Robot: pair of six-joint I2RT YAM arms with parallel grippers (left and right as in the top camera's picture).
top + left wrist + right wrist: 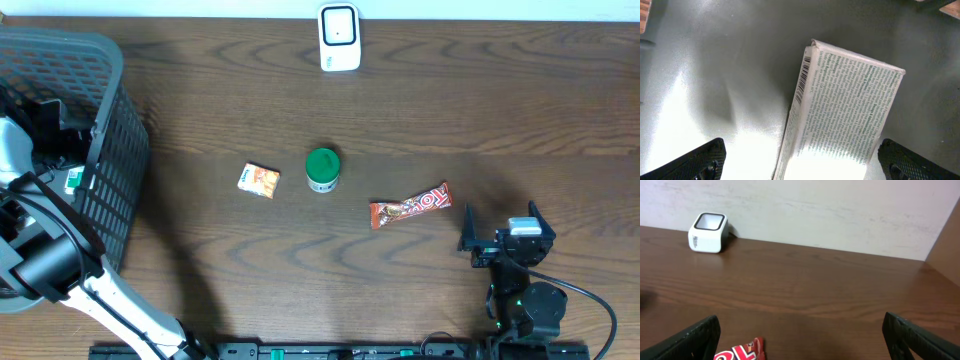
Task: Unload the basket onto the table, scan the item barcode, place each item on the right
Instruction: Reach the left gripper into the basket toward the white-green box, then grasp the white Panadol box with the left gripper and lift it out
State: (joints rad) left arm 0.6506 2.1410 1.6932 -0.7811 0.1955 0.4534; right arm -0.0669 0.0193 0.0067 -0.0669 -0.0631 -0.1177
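1. White box (pixel 845 115) lies flat on a grey floor, likely inside the basket (pixel 118 150); its barcode (pixel 802 82) is on the narrow side.
2. Left gripper (pixel 805 162) is spread wide and straddles the box without touching. Clamp the narrow sides, leave the barcode bare.
3. Right gripper (pixel 807 340) is wide, empty, near the candy bar (pixel 410 205).
4. Scanner (pixel 339 37) is at the far edge; show it the barcode.

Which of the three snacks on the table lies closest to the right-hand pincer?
The red candy bar; the green tub and orange packet lie farther off to its left.
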